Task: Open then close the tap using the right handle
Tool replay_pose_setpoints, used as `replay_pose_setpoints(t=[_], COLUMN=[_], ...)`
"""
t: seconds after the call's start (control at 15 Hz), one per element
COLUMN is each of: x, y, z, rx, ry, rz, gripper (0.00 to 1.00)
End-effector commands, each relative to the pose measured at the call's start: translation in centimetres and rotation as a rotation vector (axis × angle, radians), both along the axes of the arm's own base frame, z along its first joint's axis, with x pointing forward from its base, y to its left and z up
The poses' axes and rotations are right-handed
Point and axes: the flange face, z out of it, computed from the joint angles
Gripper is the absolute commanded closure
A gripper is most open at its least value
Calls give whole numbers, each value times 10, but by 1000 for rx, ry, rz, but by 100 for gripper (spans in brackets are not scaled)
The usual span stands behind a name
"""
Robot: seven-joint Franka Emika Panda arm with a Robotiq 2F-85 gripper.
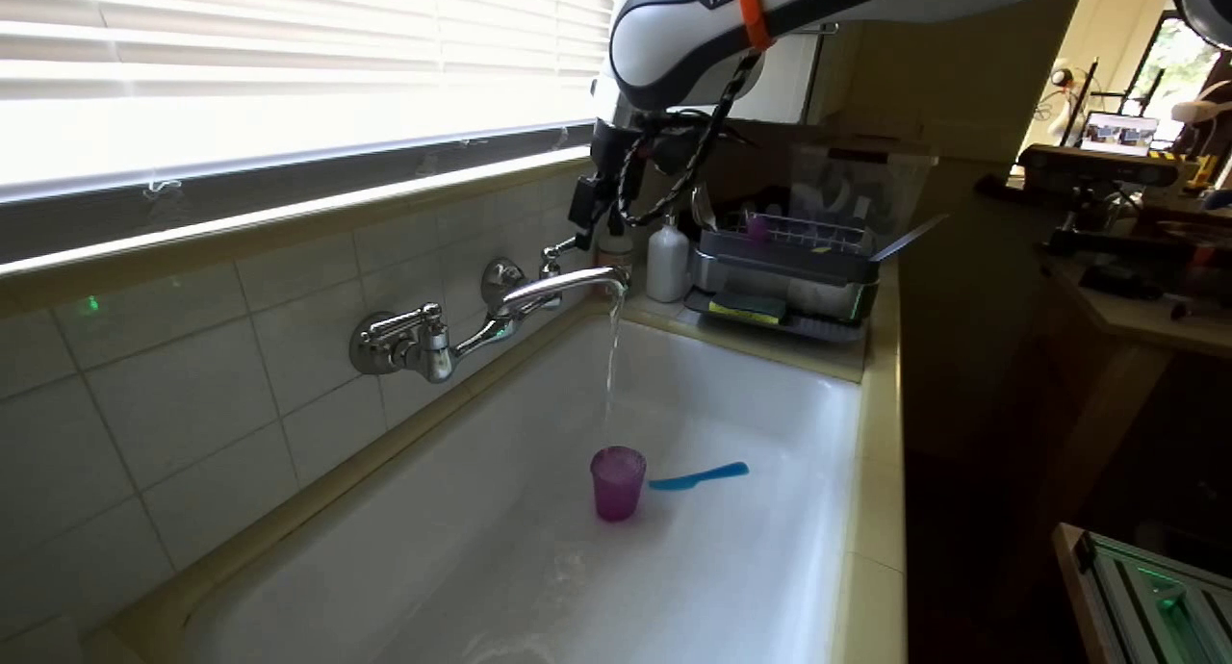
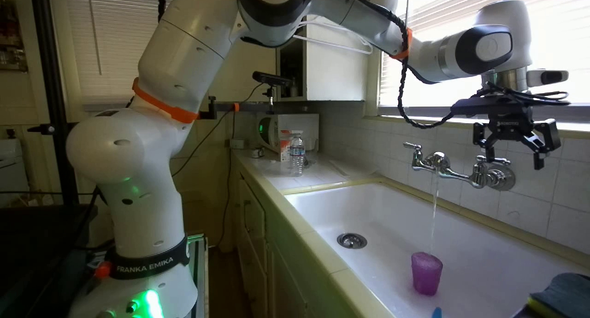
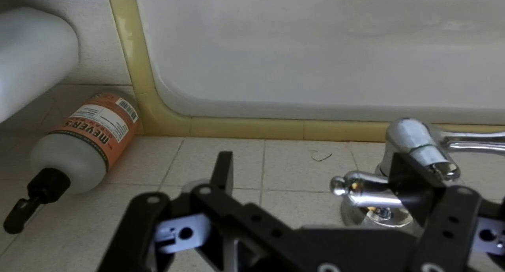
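The chrome wall tap runs a thin stream of water into a purple cup in the sink; both also show in an exterior view. The right handle is the one by my gripper. In the wrist view the handle points left, with its round knob between the fingers. My gripper is open. One finger overlaps the handle's base end in the wrist view; I cannot tell whether it touches. The left handle stands farther along the wall.
A blue knife lies in the white sink. A soap bottle and a white bottle stand at the sink's corner, near the gripper. A dish rack stands beside them. The tiled wall and window blinds are close to the arm.
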Motion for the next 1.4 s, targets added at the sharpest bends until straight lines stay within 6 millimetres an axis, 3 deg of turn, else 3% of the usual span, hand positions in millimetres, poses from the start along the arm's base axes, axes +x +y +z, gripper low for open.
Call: replay_pose_setpoints(t=[0.0, 1.33], x=[6, 14], y=[-1, -12], z=[-7, -12], rx=[18, 45], ry=[-40, -74], rz=[-33, -130], gripper=[0, 0])
